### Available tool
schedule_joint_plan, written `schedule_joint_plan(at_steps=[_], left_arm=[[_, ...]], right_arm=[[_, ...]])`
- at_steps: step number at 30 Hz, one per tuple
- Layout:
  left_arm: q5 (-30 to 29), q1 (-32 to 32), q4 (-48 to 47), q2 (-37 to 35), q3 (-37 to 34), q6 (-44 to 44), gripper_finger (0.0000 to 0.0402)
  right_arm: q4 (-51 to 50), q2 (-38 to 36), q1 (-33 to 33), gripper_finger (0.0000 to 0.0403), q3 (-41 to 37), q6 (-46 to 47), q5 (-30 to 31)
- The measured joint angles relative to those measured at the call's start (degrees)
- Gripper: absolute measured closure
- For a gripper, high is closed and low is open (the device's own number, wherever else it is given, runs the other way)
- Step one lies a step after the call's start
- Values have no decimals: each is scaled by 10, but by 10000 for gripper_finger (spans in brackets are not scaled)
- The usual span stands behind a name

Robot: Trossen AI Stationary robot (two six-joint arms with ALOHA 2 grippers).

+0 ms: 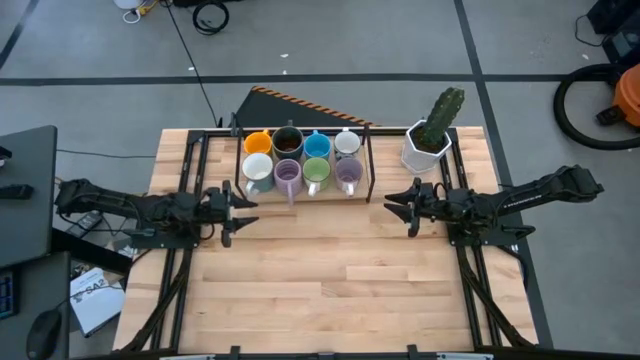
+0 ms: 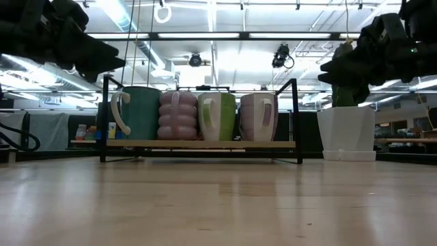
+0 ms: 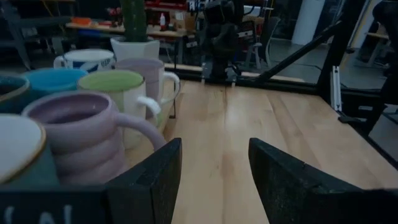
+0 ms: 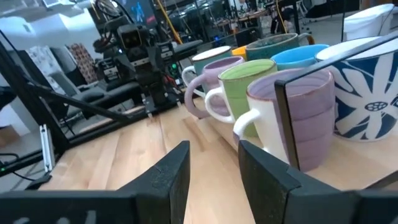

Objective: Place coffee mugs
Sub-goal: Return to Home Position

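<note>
Holding eight coffee mugs, all upright in two rows of four, a black-framed shelf [image 1: 369,168] stands on the wooden table [image 1: 330,270], between the two grippers and slightly beyond their fingertips.

Row nearer the grippers, from the left gripper's side to the right's:
- teal mug with white lining [image 1: 257,168]
- ribbed purple mug [image 1: 288,175]
- green mug [image 1: 317,172]
- purple and white mug [image 1: 348,174]

Row behind, in the same order:
- orange mug [image 1: 257,142]
- dark green mug [image 1: 287,141]
- blue mug [image 1: 317,144]
- white mug with blue pattern [image 1: 347,142]

Left gripper [image 1: 245,210]: hovers above the table off the shelf's left end, fingers partly open, nothing between them.

Right gripper [image 1: 391,204]: hovers off the shelf's right end, fingers parted more narrowly, empty.

White angular pot with cactus [image 1: 425,148]: just beyond the right gripper, beside the shelf's right end.
</note>
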Motion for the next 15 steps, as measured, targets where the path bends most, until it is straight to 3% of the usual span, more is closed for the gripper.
schedule_joint_plan(at_steps=[7, 15], left_arm=[[0, -1, -25, 0, -3, -23, 210], [-3, -2, 10, 0, -64, -54, 210]], right_arm=[[11, 0, 0, 261, 0, -11, 2], [10, 0, 0, 261, 0, -50, 10]])
